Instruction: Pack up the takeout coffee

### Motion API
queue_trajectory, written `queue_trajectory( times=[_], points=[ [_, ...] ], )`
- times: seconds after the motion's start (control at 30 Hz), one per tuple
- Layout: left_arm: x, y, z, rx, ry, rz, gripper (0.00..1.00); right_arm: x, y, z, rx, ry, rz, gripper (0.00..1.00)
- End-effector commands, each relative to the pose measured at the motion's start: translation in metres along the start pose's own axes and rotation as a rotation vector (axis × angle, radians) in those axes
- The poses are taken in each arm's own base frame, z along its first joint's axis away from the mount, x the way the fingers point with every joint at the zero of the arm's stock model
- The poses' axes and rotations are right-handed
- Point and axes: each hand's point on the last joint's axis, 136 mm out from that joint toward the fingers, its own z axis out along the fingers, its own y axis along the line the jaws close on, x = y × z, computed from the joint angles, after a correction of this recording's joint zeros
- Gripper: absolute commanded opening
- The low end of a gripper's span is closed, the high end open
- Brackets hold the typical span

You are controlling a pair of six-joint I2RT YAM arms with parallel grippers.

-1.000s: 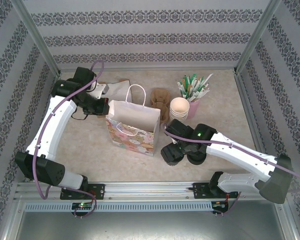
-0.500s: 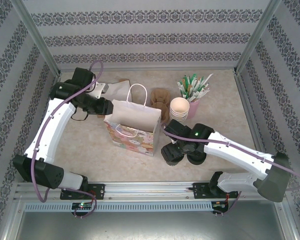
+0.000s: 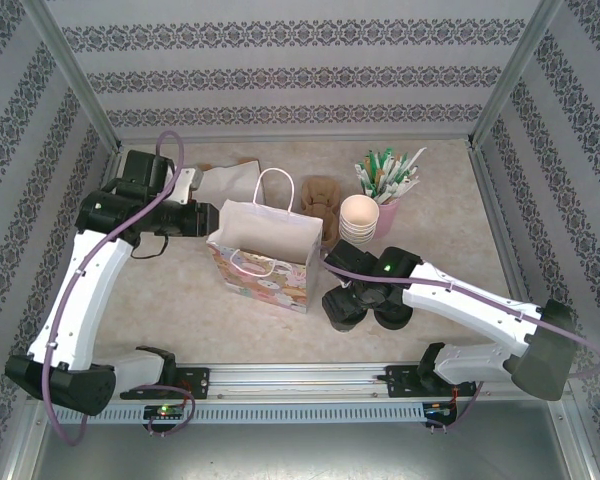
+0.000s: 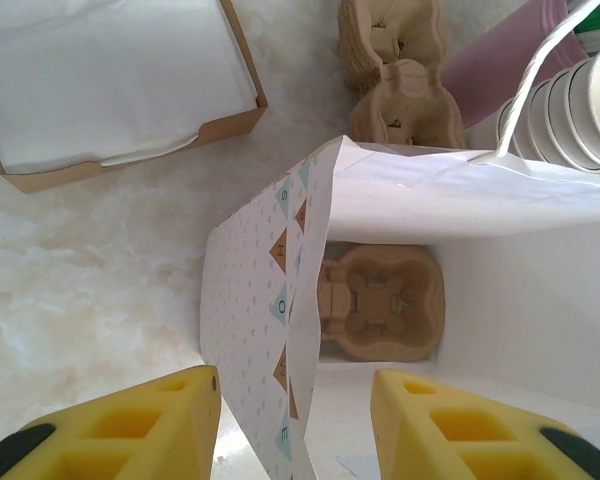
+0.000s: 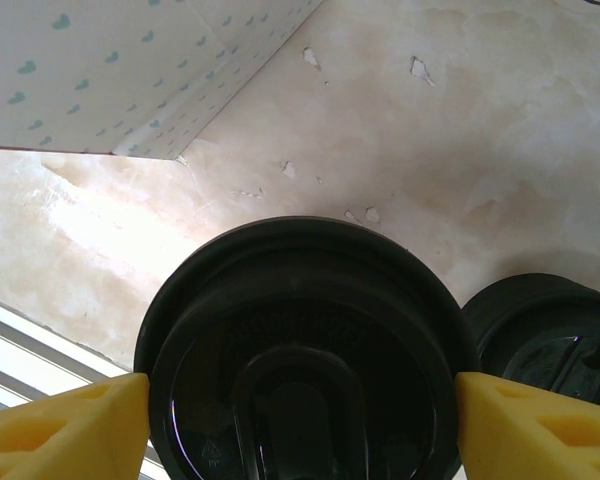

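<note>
The takeout coffee (image 5: 305, 350) shows from above as a round black lid in the right wrist view. My right gripper (image 5: 300, 400) is over it, one yellow finger touching each side of the lid's rim. From above, that gripper (image 3: 345, 308) sits right of the white paper bag (image 3: 265, 255), which stands open. My left gripper (image 4: 292, 400) is open at the bag's left end (image 3: 202, 220). The bag's patterned side wall (image 4: 270, 300) stands loose between its fingers. A brown cup carrier (image 4: 380, 305) lies in the bag's bottom.
A squat black stack of lids (image 5: 550, 330) stands just right of the coffee. Behind the bag are stacked lidless cups (image 3: 359, 215), a pile of brown carriers (image 3: 320, 200), a pink holder of sticks (image 3: 385, 180) and a napkin box (image 4: 110, 80).
My left gripper has opened and let go of the bag's edge, and it has risen a little. My right gripper's fingers have closed in onto the lid.
</note>
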Motion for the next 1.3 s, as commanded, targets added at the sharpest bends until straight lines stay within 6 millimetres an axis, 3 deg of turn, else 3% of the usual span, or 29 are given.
queue_trajectory(
  times=[0.0,0.33,0.53,0.73,0.83,0.93,1.03,1.27],
  points=[
    [-0.009,0.003,-0.006,-0.018,-0.065,-0.02,0.45,0.007,-0.007,0.007,0.052,0.024,0.001,0.78],
    [-0.009,0.004,-0.01,-0.022,-0.102,-0.038,0.46,0.009,-0.007,0.01,0.063,0.04,-0.007,0.81],
    [-0.011,0.003,-0.017,-0.024,-0.134,-0.039,0.46,0.009,-0.008,0.009,0.073,0.034,-0.006,0.73],
    [-0.013,0.011,-0.017,-0.064,-0.156,-0.058,0.44,0.003,-0.01,-0.004,0.072,-0.009,0.002,0.67],
    [-0.014,0.022,-0.018,-0.124,-0.16,-0.067,0.39,-0.001,-0.011,-0.017,0.068,-0.045,0.001,0.65],
    [-0.019,0.048,-0.027,-0.216,-0.196,-0.136,0.35,-0.005,-0.016,-0.037,0.077,-0.088,0.005,0.65],
    [-0.026,0.061,-0.029,-0.171,-0.239,-0.247,0.34,-0.011,-0.022,-0.061,0.084,-0.16,0.014,0.65],
    [-0.017,0.066,0.007,-0.067,-0.182,-0.339,0.35,-0.033,-0.028,-0.133,0.064,-0.353,-0.027,0.64]
  ],
)
